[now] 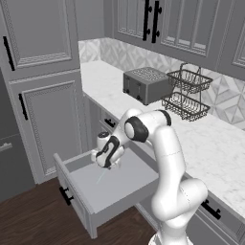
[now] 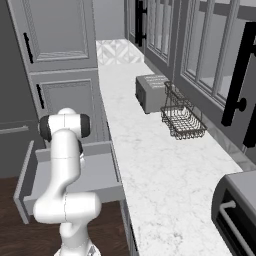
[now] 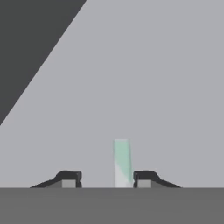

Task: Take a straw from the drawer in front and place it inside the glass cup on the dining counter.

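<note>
Grey panelled cabinets [image 1: 45, 33] fill the room over dark wood floor [image 1: 28, 210]; white marble table [image 1: 210, 143] runs along a patterned backsplash, carrying a toaster [image 1: 146, 85] and a two-tier wire basket [image 1: 187, 93]; drawer [image 1: 115, 189] pulled open below it, floor bare grey; gripper [image 3: 107, 180] low inside, part open, straw [image 3: 122, 162] between the fingers, beside the right one; grip itself unclear; no legible writing.
</note>
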Controlling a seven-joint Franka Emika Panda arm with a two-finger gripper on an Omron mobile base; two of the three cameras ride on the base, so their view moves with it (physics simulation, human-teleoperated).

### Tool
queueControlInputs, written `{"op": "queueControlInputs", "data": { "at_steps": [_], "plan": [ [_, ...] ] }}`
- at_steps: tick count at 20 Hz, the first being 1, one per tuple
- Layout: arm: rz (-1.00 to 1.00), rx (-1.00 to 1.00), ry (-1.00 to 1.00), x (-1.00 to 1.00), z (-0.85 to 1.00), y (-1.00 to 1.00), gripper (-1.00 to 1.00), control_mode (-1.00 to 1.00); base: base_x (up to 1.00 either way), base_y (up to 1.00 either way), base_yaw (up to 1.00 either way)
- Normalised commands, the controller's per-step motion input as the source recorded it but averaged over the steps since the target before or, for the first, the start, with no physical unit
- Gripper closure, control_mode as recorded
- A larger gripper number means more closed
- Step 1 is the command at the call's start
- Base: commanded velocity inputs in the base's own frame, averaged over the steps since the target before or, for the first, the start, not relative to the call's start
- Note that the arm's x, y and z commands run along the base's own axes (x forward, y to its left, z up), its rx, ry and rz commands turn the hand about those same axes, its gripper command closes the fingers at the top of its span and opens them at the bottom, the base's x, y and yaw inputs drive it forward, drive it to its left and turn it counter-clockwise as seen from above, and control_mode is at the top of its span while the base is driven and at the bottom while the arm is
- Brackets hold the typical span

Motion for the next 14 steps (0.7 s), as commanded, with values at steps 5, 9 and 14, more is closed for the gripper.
{"op": "queueControlInputs", "data": {
  "at_steps": [5, 9, 14],
  "plan": [
    [0.0, 0.0, -0.07, -0.39, -0.27, -0.25, 1.0, -1.0, 0.0, 0.0, 0.0],
    [0.0, 0.0, 0.0, -0.06, -0.41, -0.01, 1.0, -1.0, 0.0, 0.0, 0.0],
    [0.0, 0.0, 0.0, 0.0, -0.19, 0.0, 1.0, -1.0, 0.0, 0.0, 0.0]
  ]
}}
